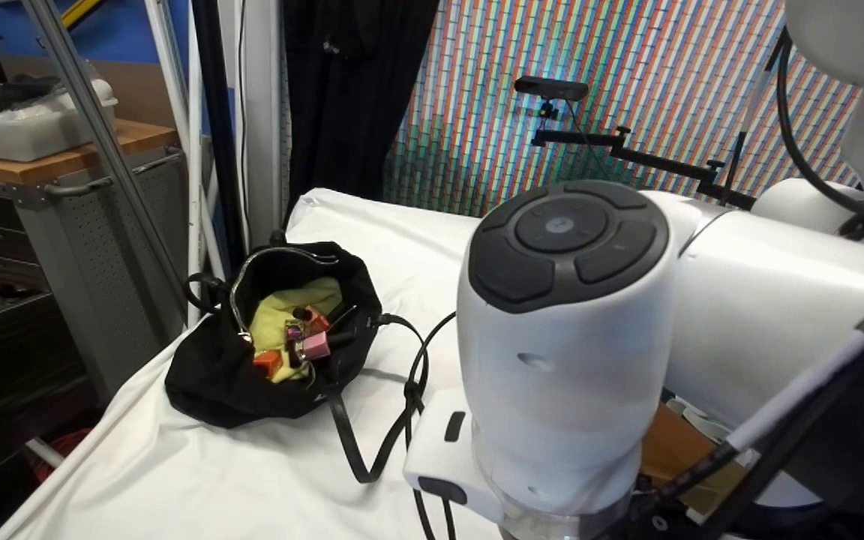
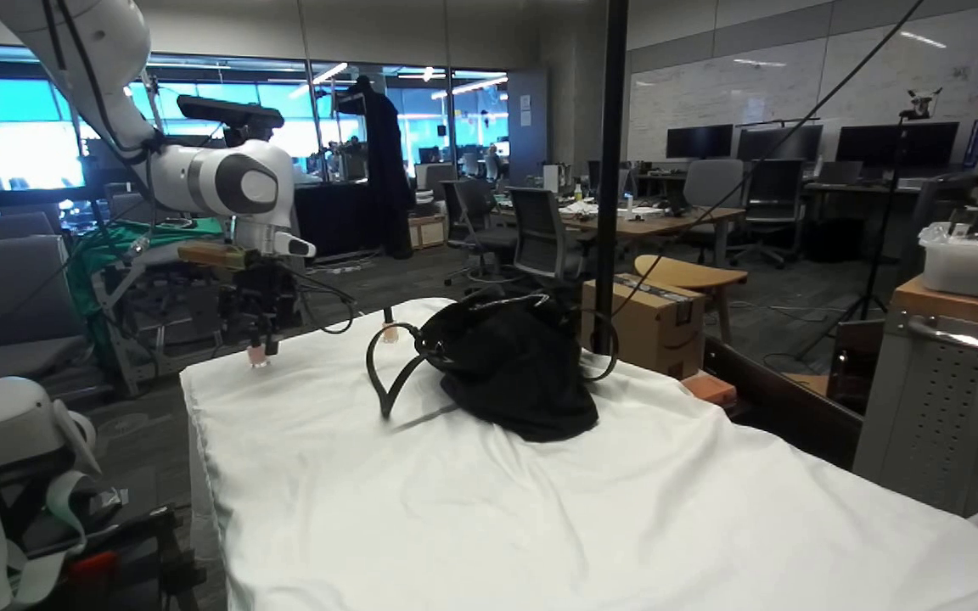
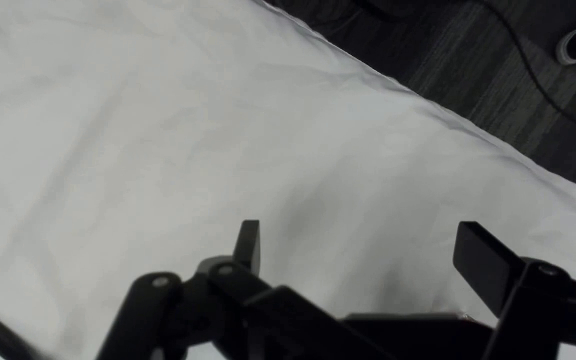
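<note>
Beneath everything, white cloth: matte, soft fabric, rumpled in shallow creases and falling over an edge; its pale ground makes small things easy to pick out.
Robot arm: smooth white shells, rounded at the joints, bent over the cloth with the wrist pointing down.
Black bag: limp, dull fabric, slumped because nothing stiff seems to support it; the zip-edged mouth gapes, so the contents show. Its straps trail in loose loops.
Gripper: black, angular linkages; the fingers stand wide apart, squeezing nothing, their flat faces turned to each other.
Yellow cloth: soft and crumpled inside the bag, perhaps serving as padding.
Pink item and orange item: blocky, glossy, tumbled against the yellow cloth.
Black-capped bottle: upright near the bag, a pinkish body under a slim dark cap; a flat base probably steadies it.
Pale pink bottle: glassy, right at the gripper's fingertips near the cloth's edge, apparently standing unaided since no grip shows; in the wrist view a dark shape with a glint, perhaps its cap, sits between the fingers, and contact cannot be told.
</note>
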Tool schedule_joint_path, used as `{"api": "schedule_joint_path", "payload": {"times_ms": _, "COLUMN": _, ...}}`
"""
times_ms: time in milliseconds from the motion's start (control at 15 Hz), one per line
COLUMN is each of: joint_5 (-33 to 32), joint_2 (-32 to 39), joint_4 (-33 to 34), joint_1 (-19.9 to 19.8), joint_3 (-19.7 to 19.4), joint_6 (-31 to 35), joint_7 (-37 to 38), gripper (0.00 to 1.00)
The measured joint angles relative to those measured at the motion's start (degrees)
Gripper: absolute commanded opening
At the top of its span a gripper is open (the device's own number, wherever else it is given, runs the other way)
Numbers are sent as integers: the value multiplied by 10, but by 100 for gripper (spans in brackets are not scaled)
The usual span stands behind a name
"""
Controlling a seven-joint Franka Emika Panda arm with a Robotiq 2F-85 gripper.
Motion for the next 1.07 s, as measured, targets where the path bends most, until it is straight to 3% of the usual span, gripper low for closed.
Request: {"api": "schedule_joint_path", "payload": {"times_ms": 1067, "joint_5": 36, "joint_2": 65, "joint_4": 51, "joint_1": 28, "joint_3": 27, "joint_6": 43, "joint_7": -41, "gripper": 100}}
